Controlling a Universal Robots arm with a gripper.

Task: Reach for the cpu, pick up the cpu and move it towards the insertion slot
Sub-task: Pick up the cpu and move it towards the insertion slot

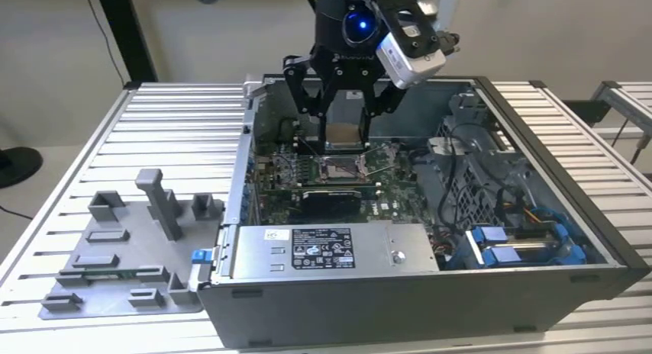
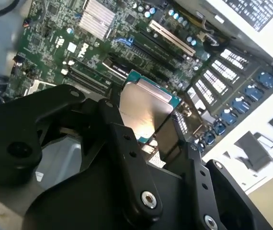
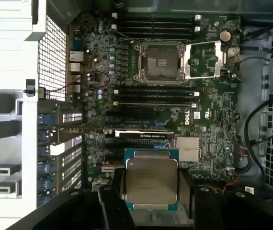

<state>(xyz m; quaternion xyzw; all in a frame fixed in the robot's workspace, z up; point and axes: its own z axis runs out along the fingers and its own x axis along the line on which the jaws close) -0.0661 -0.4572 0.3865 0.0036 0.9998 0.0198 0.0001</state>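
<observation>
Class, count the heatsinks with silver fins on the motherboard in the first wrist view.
1: a finned silver heatsink sits on the motherboard, just beside the cpu held in the gripper. Others may be hidden behind the fingers.

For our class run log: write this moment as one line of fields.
gripper: shut on cpu | position: above motherboard, inside computer case | insertion slot: open, empty | cpu: not yet over slot

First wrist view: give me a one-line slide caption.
Gripper holds the cpu above the green motherboard, the open insertion slot lying farther along the board.
</observation>
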